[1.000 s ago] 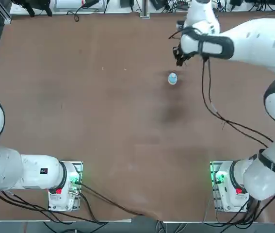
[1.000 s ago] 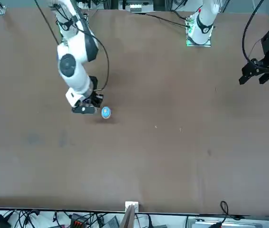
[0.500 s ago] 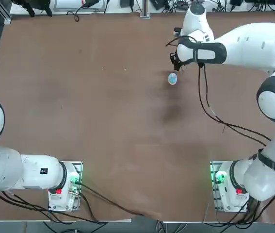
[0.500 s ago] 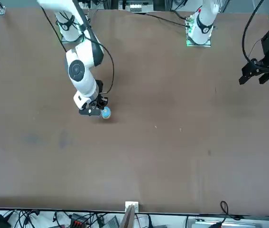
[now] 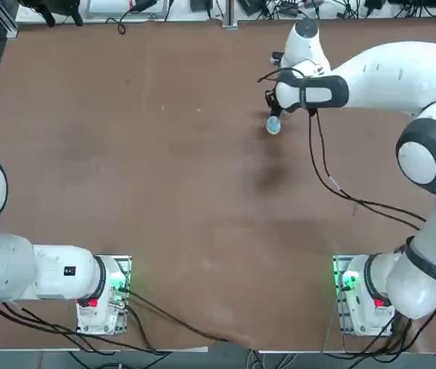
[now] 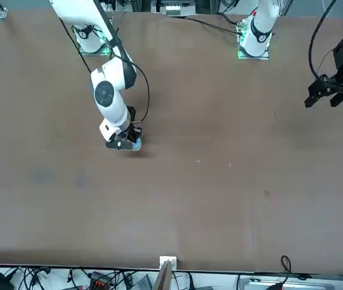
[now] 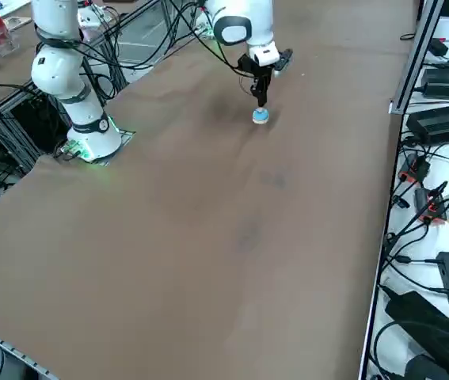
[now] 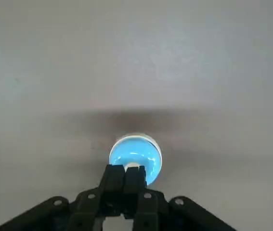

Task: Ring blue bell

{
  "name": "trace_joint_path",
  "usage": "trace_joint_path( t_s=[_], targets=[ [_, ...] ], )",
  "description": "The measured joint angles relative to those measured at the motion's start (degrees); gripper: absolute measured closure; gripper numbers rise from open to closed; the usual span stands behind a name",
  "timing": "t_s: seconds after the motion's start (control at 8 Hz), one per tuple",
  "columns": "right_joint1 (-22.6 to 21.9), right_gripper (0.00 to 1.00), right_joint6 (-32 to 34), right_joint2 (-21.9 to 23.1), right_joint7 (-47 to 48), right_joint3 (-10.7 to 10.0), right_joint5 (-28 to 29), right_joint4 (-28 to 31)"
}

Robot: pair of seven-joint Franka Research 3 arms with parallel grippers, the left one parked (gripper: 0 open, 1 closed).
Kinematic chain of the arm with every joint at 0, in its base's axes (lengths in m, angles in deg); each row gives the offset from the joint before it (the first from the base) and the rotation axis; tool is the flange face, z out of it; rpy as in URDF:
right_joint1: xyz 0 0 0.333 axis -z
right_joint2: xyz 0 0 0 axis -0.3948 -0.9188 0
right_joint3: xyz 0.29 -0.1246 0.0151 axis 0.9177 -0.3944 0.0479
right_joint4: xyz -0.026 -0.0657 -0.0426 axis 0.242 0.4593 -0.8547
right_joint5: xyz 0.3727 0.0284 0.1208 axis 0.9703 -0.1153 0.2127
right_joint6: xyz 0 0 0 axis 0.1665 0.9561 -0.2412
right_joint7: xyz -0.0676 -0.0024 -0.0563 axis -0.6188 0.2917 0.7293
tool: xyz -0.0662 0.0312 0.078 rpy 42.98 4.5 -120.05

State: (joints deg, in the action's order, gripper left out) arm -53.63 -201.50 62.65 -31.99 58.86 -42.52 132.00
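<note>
**Mia:** When you look down from the top, where is the blue bell (image 5: 272, 126)?

**Sam:** It sits in the upper right part of the picture, on the brown table (image 5: 164, 192). The right gripper (image 5: 272, 108) is right over its far edge, so only part of the bell shows.

**Mia:** And from the front?

**Sam:** The bell (image 6: 136, 145) peeks out in the left half, near the middle height. The gripper (image 6: 124, 144) covers most of it.

**Mia:** What about the side view?

**Sam:** The gripper (image 7: 260, 100) points straight down in the upper middle. The bell (image 7: 260, 116) is just under its tip. I cannot tell if they touch.

**Mia:** Are the fingers apart?

**Sam:** No. In the wrist view the two black fingers (image 8: 113, 179) are pressed together with nothing between them. Their tips (image 8: 125, 174) reach the white top of the bell (image 8: 132, 154).
</note>
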Motion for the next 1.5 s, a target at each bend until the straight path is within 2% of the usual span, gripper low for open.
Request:
trace_joint_path(
  t_s=[1.5],
  targets=[
    [-0.07,0.99,-0.21,-0.92,0.04,-0.1,0.0,0.05]
  ],
)
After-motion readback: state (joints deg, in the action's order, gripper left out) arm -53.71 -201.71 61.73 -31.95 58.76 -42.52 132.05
